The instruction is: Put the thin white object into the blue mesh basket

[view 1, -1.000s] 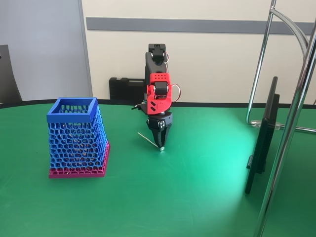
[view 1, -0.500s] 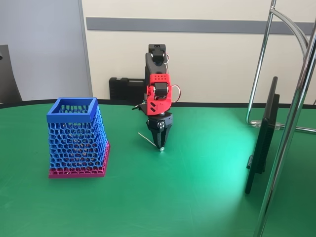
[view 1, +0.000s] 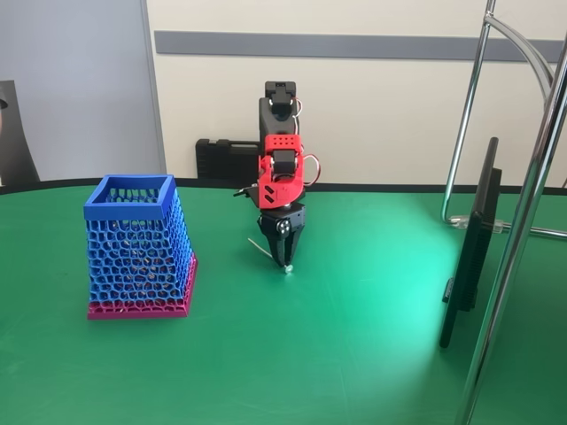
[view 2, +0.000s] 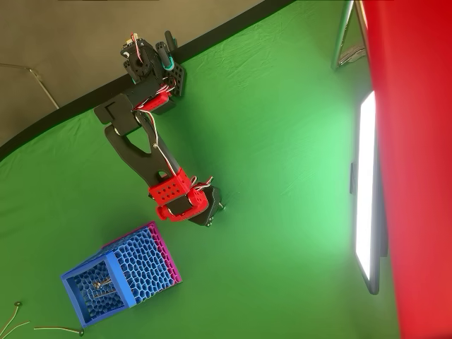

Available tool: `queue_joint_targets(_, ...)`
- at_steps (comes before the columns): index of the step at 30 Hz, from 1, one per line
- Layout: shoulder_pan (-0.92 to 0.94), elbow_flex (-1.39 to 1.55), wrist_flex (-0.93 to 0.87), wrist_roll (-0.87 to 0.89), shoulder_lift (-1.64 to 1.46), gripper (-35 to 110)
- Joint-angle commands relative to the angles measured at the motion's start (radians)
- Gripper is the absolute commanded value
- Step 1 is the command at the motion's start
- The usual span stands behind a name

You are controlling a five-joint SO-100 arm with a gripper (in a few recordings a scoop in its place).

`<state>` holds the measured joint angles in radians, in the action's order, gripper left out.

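Observation:
The blue mesh basket stands upright on the green table at the left, blue rim on top and pink base below; in the overhead view the basket lies toward the bottom left. To its right in the fixed view my gripper points straight down at the table, shut but not holding the thin white object. The stick slants up and left from the fingertips, and its small knob end is at the table under the gripper. From above, the gripper is a little up and right of the basket.
A dark monitor stands edge-on at the right, with chrome stand tubes beside it. A black case sits behind the arm's base. Other thin white sticks lie by the overhead view's bottom-left corner.
The arm has shifted slightly to the left, with the stick still on the table by the shut gripper. The basket has not moved.

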<state>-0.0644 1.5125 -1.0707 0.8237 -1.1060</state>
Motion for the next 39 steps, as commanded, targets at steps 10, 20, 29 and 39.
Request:
queue_joint_targets(10,-0.008,-0.029,0.003,-0.002,-0.008,9)
queue_joint_targets(20,-0.002,-0.029,0.025,-0.017,-0.008,11)
queue_joint_targets(29,0.012,-0.041,0.034,-0.021,0.006,11)
queue_joint_targets(39,0.014,-0.120,-0.005,-0.031,0.057,14)
